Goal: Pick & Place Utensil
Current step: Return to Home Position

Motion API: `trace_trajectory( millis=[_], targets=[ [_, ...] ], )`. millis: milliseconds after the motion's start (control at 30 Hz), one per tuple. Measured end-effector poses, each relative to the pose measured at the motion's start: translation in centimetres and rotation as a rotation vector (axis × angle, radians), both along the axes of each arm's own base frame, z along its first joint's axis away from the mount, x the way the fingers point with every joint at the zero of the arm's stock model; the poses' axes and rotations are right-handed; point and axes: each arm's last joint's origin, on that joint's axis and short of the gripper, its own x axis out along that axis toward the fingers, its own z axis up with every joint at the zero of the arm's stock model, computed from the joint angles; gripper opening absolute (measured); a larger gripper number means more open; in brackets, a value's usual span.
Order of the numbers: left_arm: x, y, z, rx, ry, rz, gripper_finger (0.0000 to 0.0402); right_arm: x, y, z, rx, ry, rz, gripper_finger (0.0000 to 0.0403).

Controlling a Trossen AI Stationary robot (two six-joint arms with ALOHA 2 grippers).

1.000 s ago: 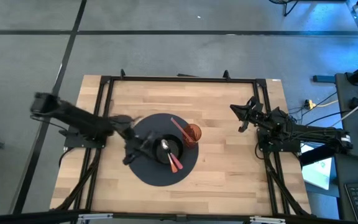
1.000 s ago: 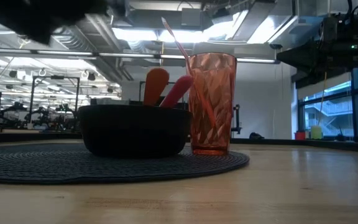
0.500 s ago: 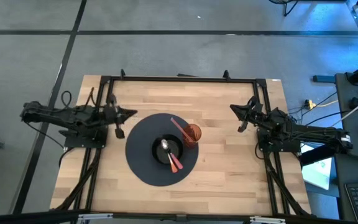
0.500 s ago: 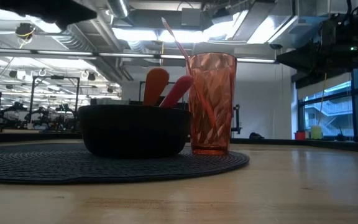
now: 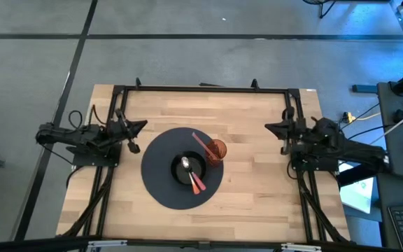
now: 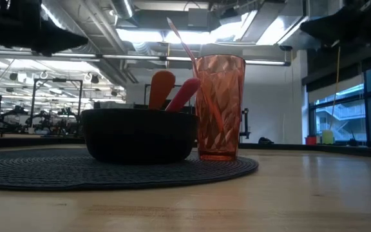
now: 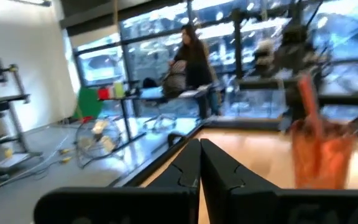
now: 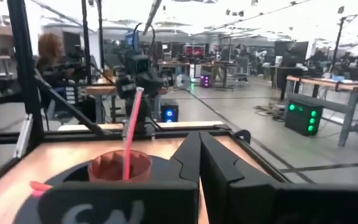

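1. My left jaws are pressed together, holding nothing, at the left edge of the surface, just beside the dark round mat.
2. My right jaws, likewise pressed together, hover at the right edge, well apart from the mat.
3. The black bowl sits mid-mat; the orange spoon and pink fork lean inside it.
4. The orange cup stands just beside the bowl.
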Motion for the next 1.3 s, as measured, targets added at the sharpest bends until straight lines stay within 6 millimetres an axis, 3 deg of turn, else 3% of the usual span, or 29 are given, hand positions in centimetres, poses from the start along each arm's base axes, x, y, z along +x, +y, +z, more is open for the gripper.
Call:
trace_trajectory(
  millis=[167, 433, 500, 733, 967, 1300],
  targets=[
    [0.2, -0.1, -0.4, 0.021, -0.017, -0.033, 0.0002, -1.1, 0.3, -1.5, 0.071, -0.006, 0.038, 0.0002],
    [0.2, -0.1, -0.3, 0.042, -0.011, -0.016, 0.0002, -0.1, 0.1, -4.7, 0.120, -0.060, 0.062, 0.0001],
    [0.4, -0.2, -0.9, 0.052, 0.011, -0.042, 0.0002, 0.0, 0.0, -5.5, 0.137, 0.005, 0.033, 0.0001],
    [0.9, -0.3, -3.1, 0.051, 0.089, -0.038, 0.0002, 0.0, -0.1, -5.1, 0.132, -0.027, -0.001, 0.0001],
    [0.9, -0.6, -2.4, 0.103, 0.029, -0.165, 0.0003, -0.1, -0.2, -5.0, 0.136, -0.043, -0.037, 0.0019],
    [0.9, -0.6, -2.5, 0.125, 0.050, -0.148, 0.0003, -0.1, -0.2, -5.0, 0.135, -0.039, -0.037, 0.0034]
  ],
)
